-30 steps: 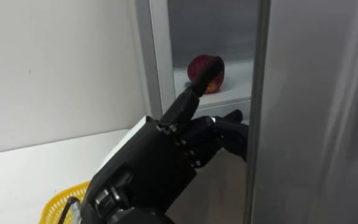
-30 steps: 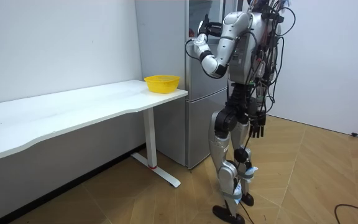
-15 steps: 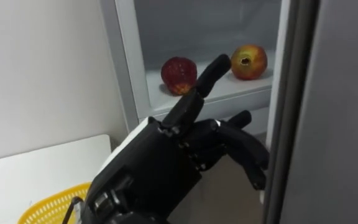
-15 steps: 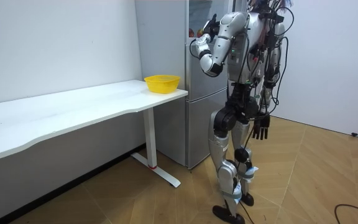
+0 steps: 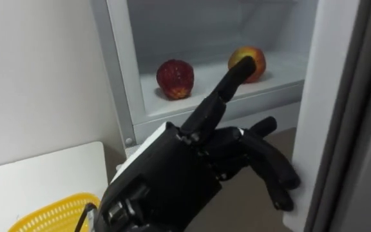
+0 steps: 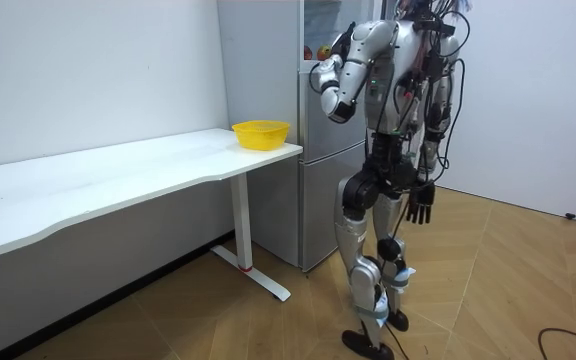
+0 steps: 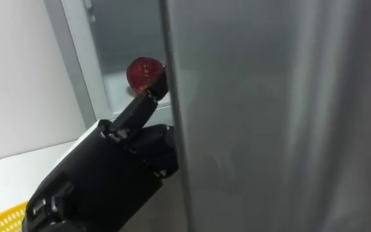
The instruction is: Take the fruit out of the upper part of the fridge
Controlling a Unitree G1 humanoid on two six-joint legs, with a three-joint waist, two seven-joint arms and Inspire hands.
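Door [image 5: 350, 109] now swung wider than half second back; we see full shelf [image 5: 205, 80]. Left hand [image 5: 172, 174] hooked on door edge, fingers curled round it, one finger straight up. Apple [image 5: 175, 78] on shelf left, second fruit [image 5: 256, 61] right of it, both untouched. Right hand [image 6: 421, 206] hangs by hip, fingers loose. Basket [image 5: 50, 216] near left. We judge access nearly clear; reach comes next.

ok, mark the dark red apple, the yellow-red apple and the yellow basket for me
dark red apple [image 5: 175, 77], left eye view, middle of its front face.
yellow-red apple [image 5: 258, 63], left eye view, its visible right side.
yellow basket [image 5: 55, 210], left eye view, on its rim.
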